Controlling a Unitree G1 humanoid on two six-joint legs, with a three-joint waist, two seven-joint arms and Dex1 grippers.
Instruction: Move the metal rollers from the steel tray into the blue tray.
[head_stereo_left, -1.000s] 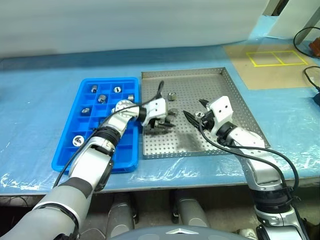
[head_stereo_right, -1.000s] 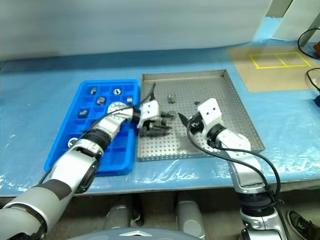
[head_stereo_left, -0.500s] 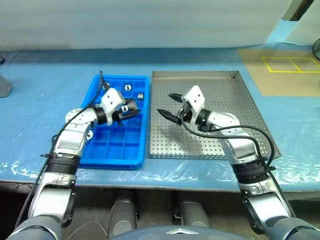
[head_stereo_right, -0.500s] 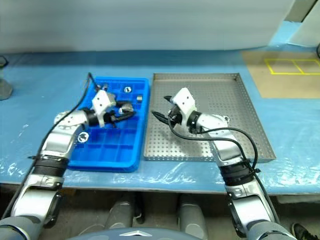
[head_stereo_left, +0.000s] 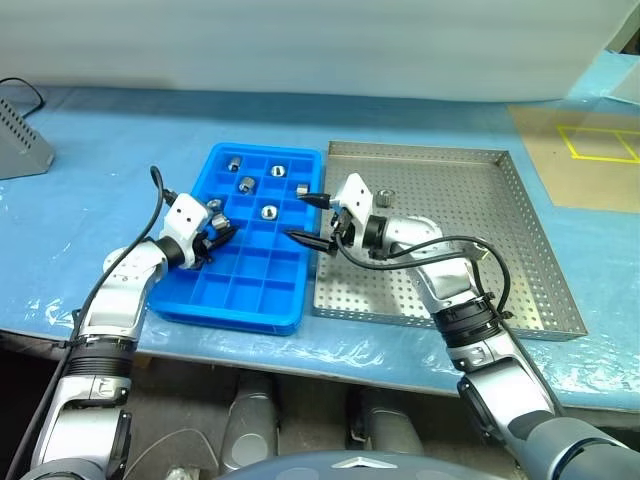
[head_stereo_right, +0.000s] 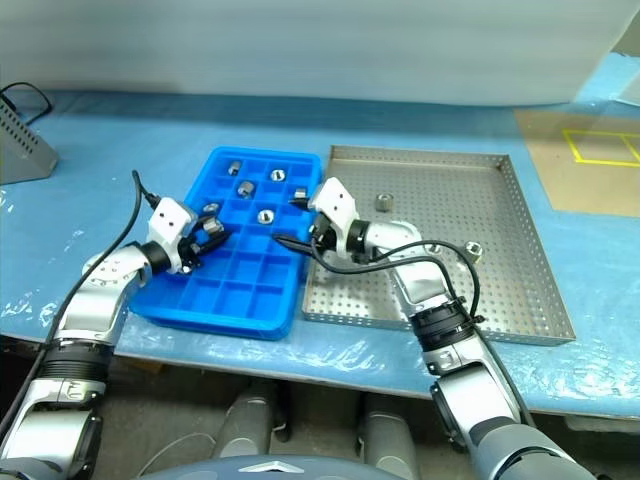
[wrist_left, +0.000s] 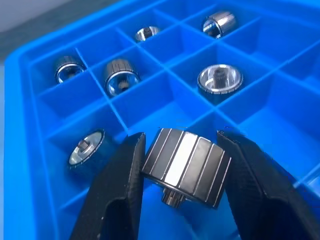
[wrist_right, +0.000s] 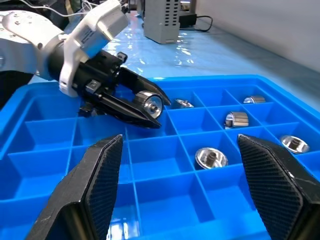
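The blue tray (head_stereo_left: 250, 292) lies left of the steel tray (head_stereo_left: 480, 270), rims touching. My left gripper (wrist_left: 181, 139) is shut on a ribbed metal roller (wrist_left: 184, 165) and hovers low over the blue tray's left compartments. From the right wrist the same roller (wrist_right: 150, 104) shows between its fingertips. Several rollers (wrist_left: 219, 80) lie in the far compartments. My right gripper (head_stereo_left: 305, 217) is open and empty, pointing left over the seam between the trays. Three rollers (head_stereo_right: 381, 203) (head_stereo_right: 473, 249) lie on the steel tray.
A grey box (head_stereo_left: 20, 140) with a cable stands at the far left of the table. Blue plastic sheeting covers the tabletop. A brown board with yellow tape squares (head_stereo_left: 600, 145) lies at the far right.
The camera has swung left. My left gripper carried its roller from the steel tray leftward to over the blue tray. My right gripper moved left from mid steel tray to its left rim.
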